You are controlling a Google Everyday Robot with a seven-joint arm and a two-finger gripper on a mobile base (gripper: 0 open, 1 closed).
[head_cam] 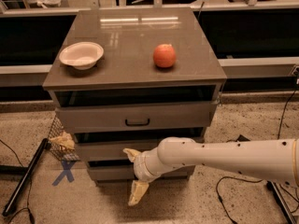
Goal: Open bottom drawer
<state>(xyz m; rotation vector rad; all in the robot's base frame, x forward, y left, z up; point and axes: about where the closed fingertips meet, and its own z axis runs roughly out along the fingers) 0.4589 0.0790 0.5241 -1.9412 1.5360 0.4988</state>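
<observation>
where the white arm reaches in from the right side of the room, its hand sits low in front of the desk, right against the lower drawer fronts. the hand is open: its two pale fingers are spread wide, one up at the level of the middle drawer, the other pointing down towards the floor below the desk. between them lies the bottom drawer, the lowest and slimmest of the three, its front showing to the left of the hand and a little to the right under the arm. its handle is hidden behind the hand, and i cannot tell whether a finger touches it. the drawer front looks pushed in, with a dark gap above it. the top drawer is the tallest and carries a black handle at its centre. on the desk top stand a white bowl to the left and a round orange-red fruit to the right, well apart. on the speckled floor to the left are a blue cross, a black pole and a small wire basket holding crumpled paper; black cables trail at the right.
</observation>
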